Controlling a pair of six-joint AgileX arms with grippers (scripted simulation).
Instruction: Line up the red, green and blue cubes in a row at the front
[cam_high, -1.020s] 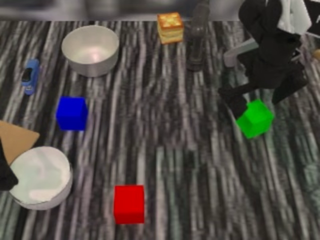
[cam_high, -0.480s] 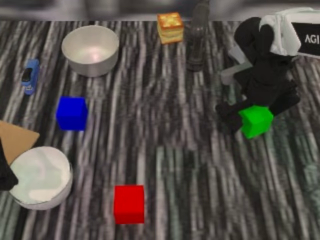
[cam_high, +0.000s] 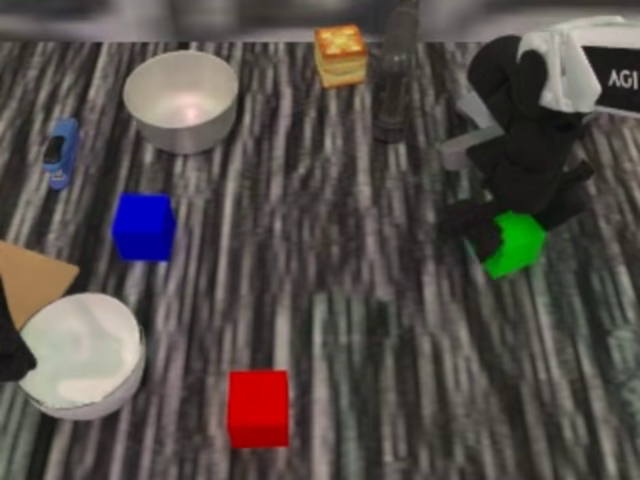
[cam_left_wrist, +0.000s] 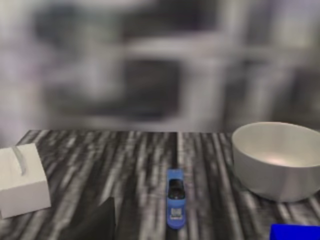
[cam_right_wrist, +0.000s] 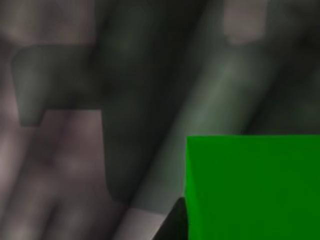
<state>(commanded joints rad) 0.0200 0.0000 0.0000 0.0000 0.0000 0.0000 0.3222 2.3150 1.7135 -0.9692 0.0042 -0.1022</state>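
Observation:
The green cube (cam_high: 518, 245) lies on the right side of the table, and it fills the near corner of the right wrist view (cam_right_wrist: 250, 185). My right gripper (cam_high: 515, 215) is down over it, open, with one dark finger on each side of the cube. The blue cube (cam_high: 143, 226) rests at the left, mid-depth, and its edge shows in the left wrist view (cam_left_wrist: 295, 232). The red cube (cam_high: 258, 407) sits near the front, left of centre. My left gripper (cam_high: 10, 350) is parked at the table's left edge.
An off-white bowl (cam_high: 181, 100) stands at the back left and a white bowl (cam_high: 80, 355) at the front left. A light-blue gadget (cam_high: 61, 152), a brown flat piece (cam_high: 35, 280), an orange-yellow block (cam_high: 340, 55) and a dark upright object (cam_high: 395, 85) are also on the table.
My right gripper has come down from above the green cube until its fingers straddle it. The cube shifted slightly. The left arm, blue cube and red cube have not moved.

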